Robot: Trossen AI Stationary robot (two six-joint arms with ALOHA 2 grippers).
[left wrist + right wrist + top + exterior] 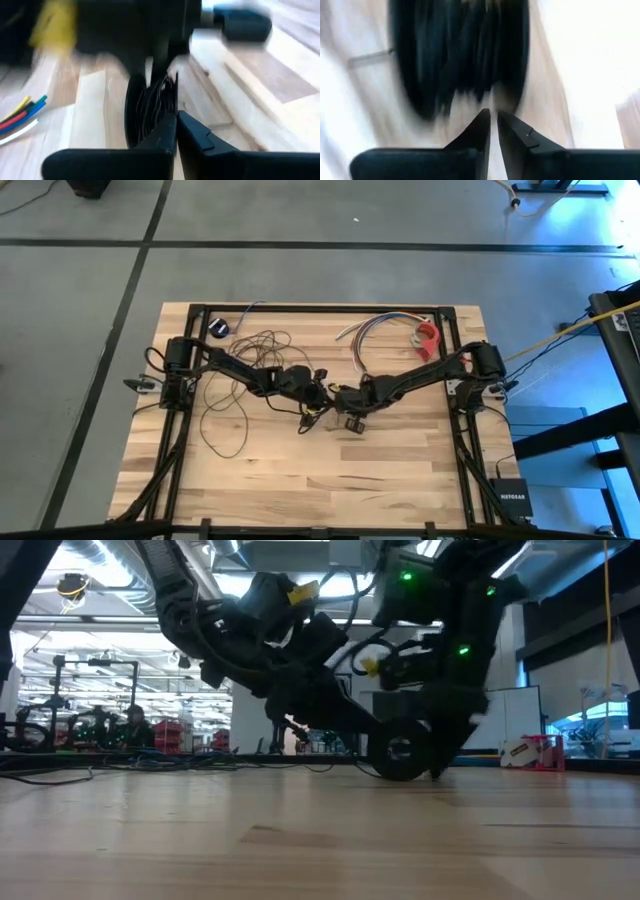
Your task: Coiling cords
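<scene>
We see both arms reaching in to meet at the middle of the wooden table (400, 470). The left gripper (318, 392) has its fingers (165, 135) pressed together, tips against a black spool (150, 107) wound with thin dark wire; whether they pinch a strand of it we cannot tell. The right gripper (352, 420) sits just beside it, fingers (480, 130) a narrow crack apart, pointing at the same spool (460, 55) and holding nothing that we can make out. From table height, the spool (400, 752) stands on edge on the boards beneath the two tangled arms.

The cords (245, 370) sprawl in loose loops across the left half of the table, between the left arm's base and the grippers, one long loop sagging toward the near edge. Their small black round puck (221, 327) lies near the far left corner. A bundle of multicoloured wires (375, 328) rests at the far right, beside a red object (429, 338).
</scene>
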